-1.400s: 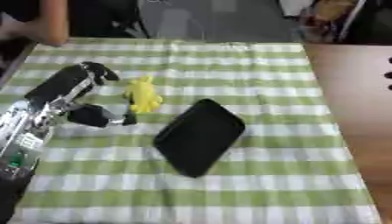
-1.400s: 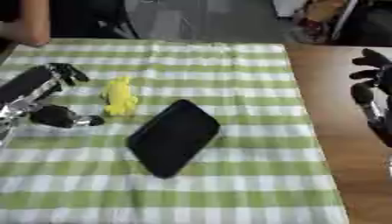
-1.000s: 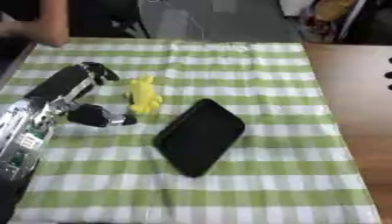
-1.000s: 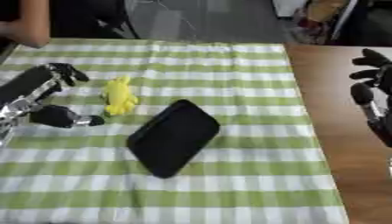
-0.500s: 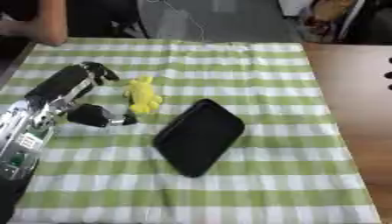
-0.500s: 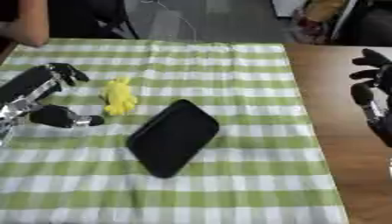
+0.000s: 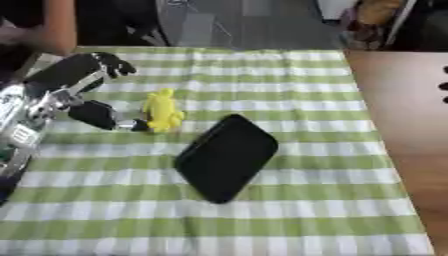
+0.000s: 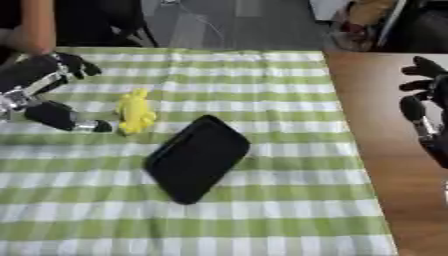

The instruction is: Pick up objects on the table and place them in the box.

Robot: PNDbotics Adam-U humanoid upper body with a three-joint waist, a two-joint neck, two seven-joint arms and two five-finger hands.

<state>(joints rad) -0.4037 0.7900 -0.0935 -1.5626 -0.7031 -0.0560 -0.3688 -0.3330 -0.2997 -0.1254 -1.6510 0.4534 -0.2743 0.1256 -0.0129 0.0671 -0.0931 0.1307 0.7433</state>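
A small yellow toy (image 7: 162,110) lies on the green-and-white checked cloth (image 7: 289,200), left of centre. Just right of it and nearer me sits a flat black tray-like box (image 7: 227,156), set at an angle. My left hand (image 7: 80,84) hovers at the toy's left side, fingers spread above it and the thumb tip touching or almost touching the toy's lower left edge; it holds nothing. My right hand (image 8: 423,107) rests open at the right edge over the bare wooden table, fingers up.
Brown wooden table (image 7: 394,105) shows to the right of the cloth. A person's arm (image 7: 52,27) is at the far left corner. Chairs and dark clutter stand beyond the far edge.
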